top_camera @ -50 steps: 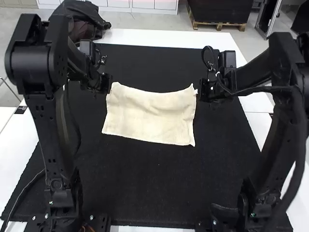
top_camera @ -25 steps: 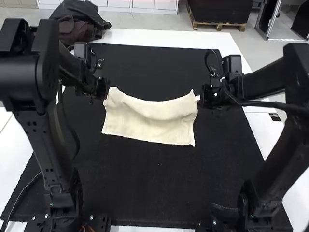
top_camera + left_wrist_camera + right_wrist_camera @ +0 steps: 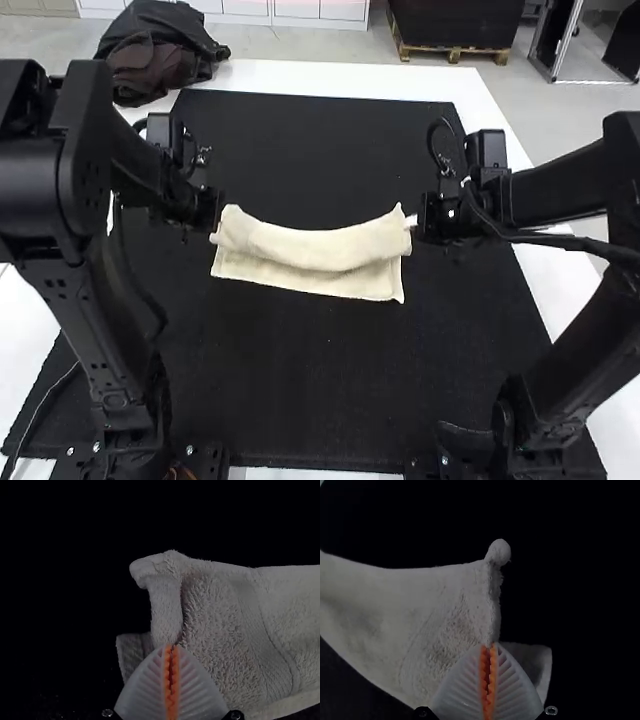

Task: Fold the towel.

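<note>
One cream terry towel (image 3: 318, 248) is pinched by white-ribbed left gripper (image 3: 216, 226) and right gripper (image 3: 416, 222), wrist views revealing orange pads (image 3: 167, 677).

2 robot arms (image 3: 100, 320) at a matted table (image 3: 330, 78) suggest a lab.

there is one cream towel (image 3: 320, 245), on one black mat (image 3: 300, 370), on one white counter (image 3: 340, 78). one dark bundle (image 3: 165, 50) is at a counter corner. there are two arms: one left arm (image 3: 60, 190), one right arm (image 3: 560, 180). two hands, left hand (image 3: 214, 238) and right hand (image 3: 411, 221), have four white fingers (image 3: 142, 695) and four orange pads (image 3: 167, 680).
</note>
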Robot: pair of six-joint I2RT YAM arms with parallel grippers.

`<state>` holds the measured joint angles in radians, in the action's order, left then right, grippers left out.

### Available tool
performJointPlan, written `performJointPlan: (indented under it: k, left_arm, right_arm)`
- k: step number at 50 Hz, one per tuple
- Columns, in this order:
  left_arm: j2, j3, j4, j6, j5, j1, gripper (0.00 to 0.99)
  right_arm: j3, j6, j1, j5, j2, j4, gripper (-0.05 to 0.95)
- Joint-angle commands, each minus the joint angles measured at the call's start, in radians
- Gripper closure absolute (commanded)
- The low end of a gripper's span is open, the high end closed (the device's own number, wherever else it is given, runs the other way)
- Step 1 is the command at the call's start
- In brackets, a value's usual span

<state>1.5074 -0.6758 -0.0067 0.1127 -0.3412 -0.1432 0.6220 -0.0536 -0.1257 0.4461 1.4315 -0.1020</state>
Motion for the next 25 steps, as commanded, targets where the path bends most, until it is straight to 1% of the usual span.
performJointPlan:
  k: [1, 9, 13, 25]
  left_arm:
    - [-0.044, 0.024, 0.025, 0.018, -0.010, -0.030, 0.970]
    - [-0.055, 0.071, 0.063, 0.031, -0.010, -0.055, 0.970]
    - [-0.055, 0.099, 0.100, 0.036, -0.007, -0.061, 0.970]
    - [-0.055, 0.171, 0.203, 0.035, -0.002, -0.058, 0.970]
  right_arm:
    - [-0.031, -0.003, 0.014, 0.017, -0.037, -0.007, 0.92]
    - [-0.070, -0.003, 0.014, 0.014, -0.036, -0.034, 0.92]
    - [-0.094, -0.003, 0.014, 0.013, -0.031, -0.056, 0.92]
    - [-0.133, -0.003, 0.014, 0.009, 0.018, -0.116, 0.92]
